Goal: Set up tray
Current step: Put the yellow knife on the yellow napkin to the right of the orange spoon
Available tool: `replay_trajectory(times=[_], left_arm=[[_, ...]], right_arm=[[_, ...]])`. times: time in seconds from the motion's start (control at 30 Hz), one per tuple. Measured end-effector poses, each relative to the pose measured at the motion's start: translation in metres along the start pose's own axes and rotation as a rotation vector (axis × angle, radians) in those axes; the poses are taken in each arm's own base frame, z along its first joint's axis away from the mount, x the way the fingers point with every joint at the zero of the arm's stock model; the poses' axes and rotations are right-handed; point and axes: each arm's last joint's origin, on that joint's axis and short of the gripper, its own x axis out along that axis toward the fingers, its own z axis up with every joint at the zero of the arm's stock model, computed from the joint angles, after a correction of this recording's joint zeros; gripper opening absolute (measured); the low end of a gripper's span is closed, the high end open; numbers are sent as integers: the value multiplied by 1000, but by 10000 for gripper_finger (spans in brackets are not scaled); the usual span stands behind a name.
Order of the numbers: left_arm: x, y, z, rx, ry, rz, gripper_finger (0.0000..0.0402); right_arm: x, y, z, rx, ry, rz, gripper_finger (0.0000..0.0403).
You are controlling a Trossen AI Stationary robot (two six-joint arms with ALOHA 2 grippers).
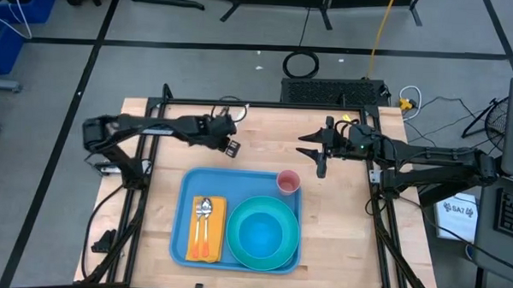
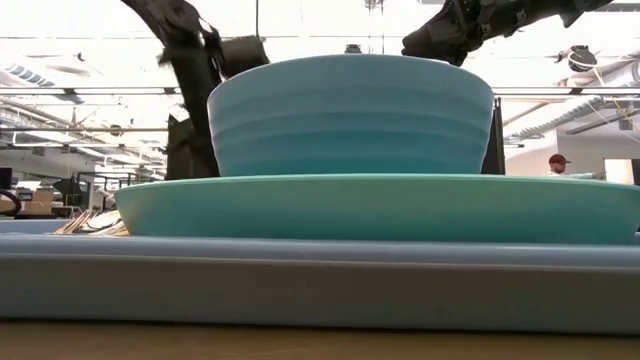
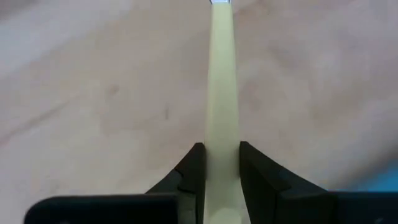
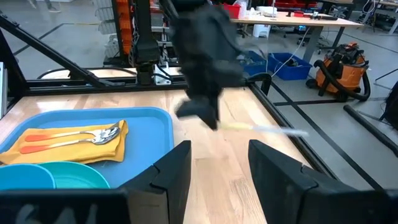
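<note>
While the left gripper (image 3: 221,163) holds its jaws clamped on a pale yellow utensil handle (image 3: 222,93), it hangs over bare counter (image 1: 151,209) just beyond the tray's far-left corner. Right gripper (image 1: 322,155), jaws apart and empty, waits over the far right of the counter. The tray (image 1: 193,183) lies near centre, carrying an orange napkin (image 1: 217,213) with two utensils (image 1: 202,223), a teal plate (image 1: 287,256) under a bowl (image 1: 262,230), and a pink cup (image 1: 288,181). Likely step: carry the piece level to the napkin, lowering it parallel beside the others before release.
</note>
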Motion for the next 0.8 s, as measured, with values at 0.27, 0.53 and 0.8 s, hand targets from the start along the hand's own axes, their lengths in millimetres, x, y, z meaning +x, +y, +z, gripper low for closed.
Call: replay_trajectory(times=[0.27,0.53,0.8], left_arm=[[-84,-38,-55,1,-204,-138,73],[-112,-81,-163,-232,-268,-267,73],[-95,-111,-239,-461,-186,-397,73]], right_arm=[[0,0,0,-2,3,0,153],[-1,0,0,-7,0,0,153],[-1,0,2,-5,-22,-1,153]])
